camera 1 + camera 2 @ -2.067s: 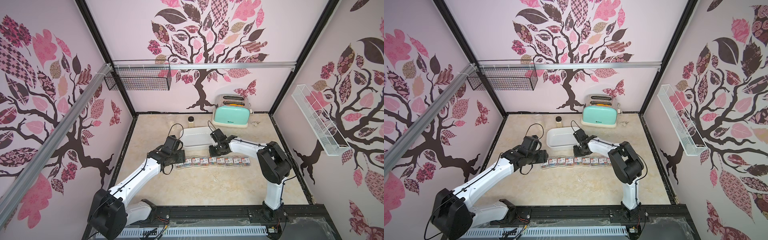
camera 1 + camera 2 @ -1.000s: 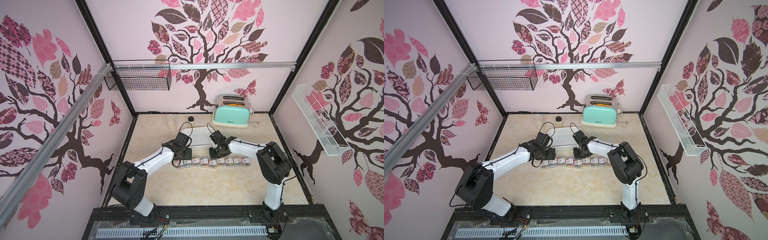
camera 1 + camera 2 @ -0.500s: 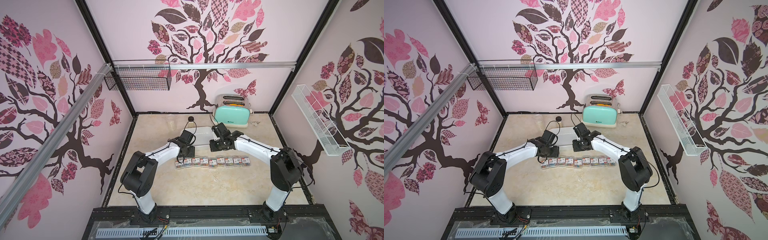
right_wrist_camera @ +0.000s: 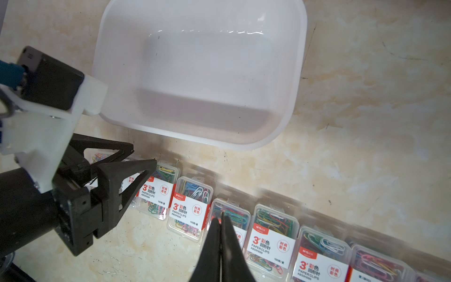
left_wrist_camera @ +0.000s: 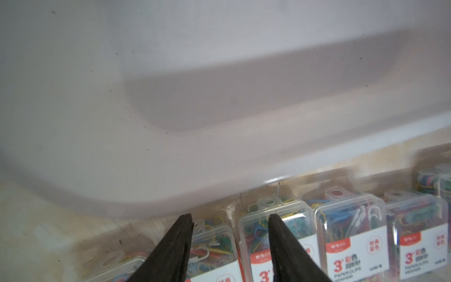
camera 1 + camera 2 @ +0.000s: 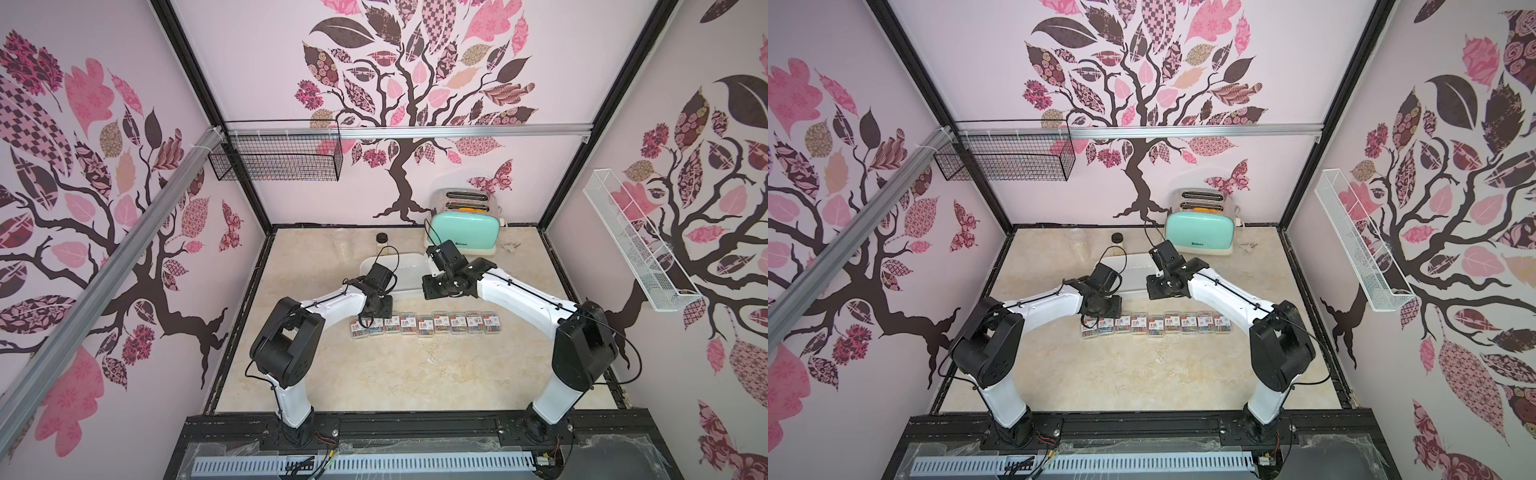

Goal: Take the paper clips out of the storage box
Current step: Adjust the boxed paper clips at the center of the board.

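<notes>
Folding its elbow in over its base, the left arm [image 6: 328, 300] has left the 8 o'clock side of the table [image 6: 415, 374] since two seconds ago, and its claw has sunk lower over the row's 9 o'clock end. The biggest worry is the box [image 4: 299, 73]. It sits at 12 o'clock of the row and is empty in the right wrist view, so the job looks done. It also looks light, and a bump from a retreating arm could skate it toward the toaster [image 6: 463, 232] at 1 o'clock or back onto the row. Next, the left claw [image 5: 229, 218] hangs low over the row's 9 o'clock end, its jaws about half open with nothing between them. A dip or a sweep toward 3 o'clock could catch a lid and shunt the line. The right claw [image 4: 221, 216] is pressed shut and empty near the box's 4 o'clock corner, where a careless pull-back risks clipping the rim. Smallest, the nine cases [image 6: 426, 323] lie out on the table, packed side by side from 9 to 3 o'clock, so one nudged case would likely disturb its neighbours.
</notes>
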Controlling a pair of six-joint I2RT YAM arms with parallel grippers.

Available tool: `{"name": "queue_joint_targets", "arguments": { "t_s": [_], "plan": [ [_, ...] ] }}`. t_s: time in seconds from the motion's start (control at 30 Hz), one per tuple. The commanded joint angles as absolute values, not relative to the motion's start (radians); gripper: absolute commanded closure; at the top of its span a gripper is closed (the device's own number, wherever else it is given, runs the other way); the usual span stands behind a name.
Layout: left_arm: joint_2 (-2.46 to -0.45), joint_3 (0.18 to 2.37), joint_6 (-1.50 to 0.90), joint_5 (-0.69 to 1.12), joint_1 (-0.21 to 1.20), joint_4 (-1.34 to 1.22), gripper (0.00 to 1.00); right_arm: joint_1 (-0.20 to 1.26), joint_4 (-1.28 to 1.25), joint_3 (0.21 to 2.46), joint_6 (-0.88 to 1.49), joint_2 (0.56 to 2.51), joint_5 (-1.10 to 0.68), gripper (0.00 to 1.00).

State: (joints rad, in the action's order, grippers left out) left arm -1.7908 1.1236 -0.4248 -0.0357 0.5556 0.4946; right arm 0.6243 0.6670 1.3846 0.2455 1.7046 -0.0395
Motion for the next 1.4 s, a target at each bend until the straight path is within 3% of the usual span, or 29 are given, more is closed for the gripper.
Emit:
{"name": "queue_joint_targets", "arguments": {
  "t_s": [0.0,0.8,1.1,1.37],
  "plan": [
    [-1.797,1.112,-0.429,-0.025,0.565,0.475,0.45,0.627,0.677,1.402,0.239,1.655,-0.031,0.92],
    [-1.756,1.086,-0.437,-0.055,0.592,0.482,0.43,0.626,0.667,1.378,0.253,1.646,-0.045,0.92],
    [-1.760,1.080,-0.430,-0.047,0.595,0.486,0.46,0.627,0.666,1.371,0.260,1.640,-0.041,0.93],
    [-1.756,1.090,-0.407,-0.069,0.596,0.514,0.56,0.627,0.662,1.368,0.266,1.640,-0.042,0.93]
  ]
}}
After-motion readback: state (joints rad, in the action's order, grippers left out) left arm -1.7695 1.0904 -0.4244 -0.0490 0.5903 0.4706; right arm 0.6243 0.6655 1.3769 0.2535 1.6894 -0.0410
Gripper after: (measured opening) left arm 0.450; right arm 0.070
